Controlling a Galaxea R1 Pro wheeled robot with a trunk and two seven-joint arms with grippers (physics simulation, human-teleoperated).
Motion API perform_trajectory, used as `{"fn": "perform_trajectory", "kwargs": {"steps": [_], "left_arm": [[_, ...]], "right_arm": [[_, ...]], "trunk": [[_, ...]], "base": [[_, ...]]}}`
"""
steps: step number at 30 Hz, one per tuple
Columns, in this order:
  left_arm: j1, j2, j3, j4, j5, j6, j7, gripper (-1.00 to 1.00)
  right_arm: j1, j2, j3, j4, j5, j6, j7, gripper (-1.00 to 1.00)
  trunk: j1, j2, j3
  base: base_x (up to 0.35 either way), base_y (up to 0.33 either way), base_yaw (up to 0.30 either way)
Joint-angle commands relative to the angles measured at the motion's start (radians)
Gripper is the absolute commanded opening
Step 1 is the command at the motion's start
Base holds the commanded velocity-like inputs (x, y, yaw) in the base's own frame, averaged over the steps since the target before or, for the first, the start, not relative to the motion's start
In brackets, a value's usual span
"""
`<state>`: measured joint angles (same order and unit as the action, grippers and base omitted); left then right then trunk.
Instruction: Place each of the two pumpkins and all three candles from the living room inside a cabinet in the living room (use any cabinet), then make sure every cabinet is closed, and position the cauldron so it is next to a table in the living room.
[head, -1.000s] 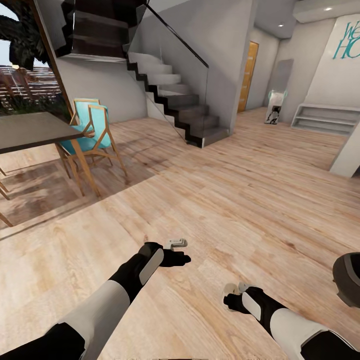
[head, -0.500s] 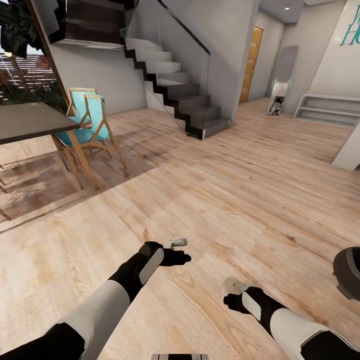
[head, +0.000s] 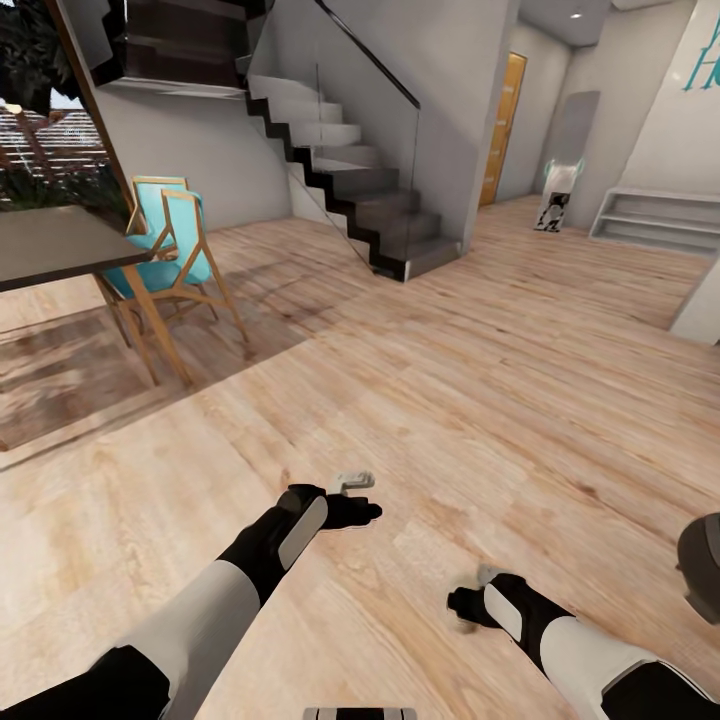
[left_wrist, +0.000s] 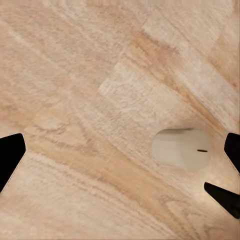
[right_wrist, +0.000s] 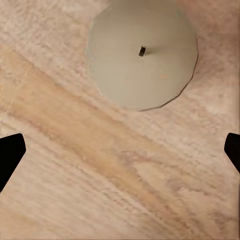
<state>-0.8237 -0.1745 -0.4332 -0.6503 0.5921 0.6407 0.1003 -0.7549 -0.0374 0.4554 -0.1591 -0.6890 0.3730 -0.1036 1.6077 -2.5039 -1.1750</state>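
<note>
Two candles stand on the light plank floor. One candle (right_wrist: 142, 52) is a wide grey-tan disc with a short wick, just off the line between my right gripper's (right_wrist: 120, 152) black fingertips. The other candle (left_wrist: 182, 148) looks smaller and paler, close to one fingertip of my left gripper (left_wrist: 120, 165). Both grippers are open with nothing between the fingers. In the head view the left gripper (head: 362, 498) and right gripper (head: 470, 600) hang low over the floor. The black cauldron (head: 705, 565) shows partly at the right edge, right of my right arm.
A dark dining table (head: 50, 245) with turquoise chairs (head: 170, 255) stands at the left. A staircase (head: 370, 200) with a glass rail rises ahead. A white low shelf (head: 655, 215) lines the far right wall. Wood floor (head: 450, 380) stretches between them.
The whole head picture has shifted, so the camera moved. The cauldron sits lower at the right edge. The pale candle seen beside my right gripper is now covered by it.
</note>
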Motion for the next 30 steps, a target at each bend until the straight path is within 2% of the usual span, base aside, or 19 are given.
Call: {"fn": "perform_trajectory", "kwargs": {"steps": [1,6,16,30], "left_arm": [[-0.001,0.000,-0.002,-0.001,0.011,0.003,0.010,1.00],[-0.002,0.000,-0.002,-0.002,0.011,0.002,0.010,1.00],[-0.001,0.000,-0.002,-0.003,0.015,0.002,0.009,1.00],[-0.001,0.000,-0.002,-0.003,0.015,0.002,0.009,1.00]], "right_arm": [[0.000,-0.001,0.008,-0.004,-0.011,0.006,-0.007,1.00],[0.000,-0.001,0.008,-0.004,-0.011,0.006,-0.007,1.00],[0.000,-0.001,0.009,-0.004,-0.010,0.006,-0.007,1.00],[0.000,-0.001,0.009,-0.004,-0.010,0.006,-0.007,1.00]], "trunk": [[0.000,0.000,-0.001],[0.000,0.000,-0.001],[0.000,0.000,-0.001],[0.007,-0.004,-0.055]], "base": [[0.322,-0.091,0.000],[0.206,-0.069,0.000],[0.013,-0.005,0.000],[0.000,0.000,0.000]]}}
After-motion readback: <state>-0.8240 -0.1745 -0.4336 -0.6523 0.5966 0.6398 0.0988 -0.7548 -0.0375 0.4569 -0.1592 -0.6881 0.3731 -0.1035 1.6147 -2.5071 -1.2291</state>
